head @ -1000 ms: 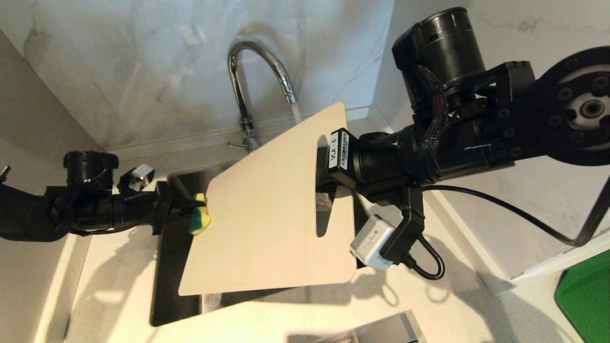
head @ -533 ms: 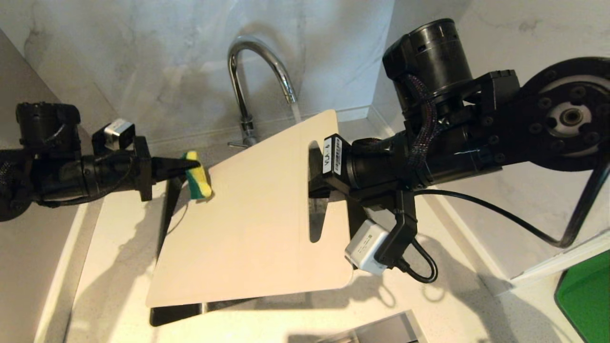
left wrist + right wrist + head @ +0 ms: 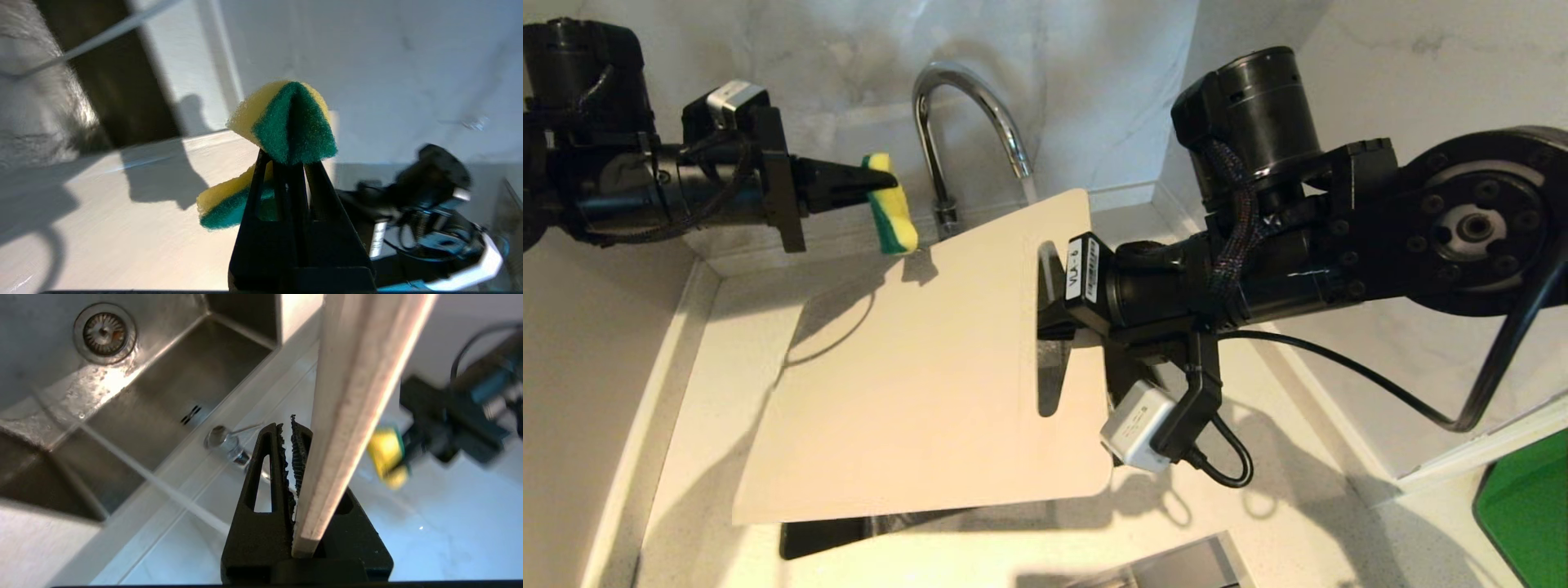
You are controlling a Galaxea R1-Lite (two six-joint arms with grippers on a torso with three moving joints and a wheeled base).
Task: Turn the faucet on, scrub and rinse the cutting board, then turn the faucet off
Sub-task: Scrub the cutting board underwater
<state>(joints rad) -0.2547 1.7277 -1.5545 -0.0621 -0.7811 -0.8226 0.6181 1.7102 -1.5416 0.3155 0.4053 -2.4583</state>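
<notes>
Clamping the handle-slot end of the cutting board [image 3: 915, 376], the right gripper [image 3: 1045, 306] holds it tilted over the sink [image 3: 135, 396], its jaws closed on the board's edge. A white label on that gripper reads "VLA-6". The left gripper [image 3: 870, 184], jaws pinched on a yellow-and-green sponge [image 3: 888, 204], hangs above the board's far left corner, beside the chrome faucet [image 3: 964, 122]. Water runs from the spout.

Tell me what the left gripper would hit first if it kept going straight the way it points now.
Probably the faucet: in the head view the left gripper, shut on the sponge, points level toward its chrome neck. Depth is unclear, so it might pass in front.
</notes>
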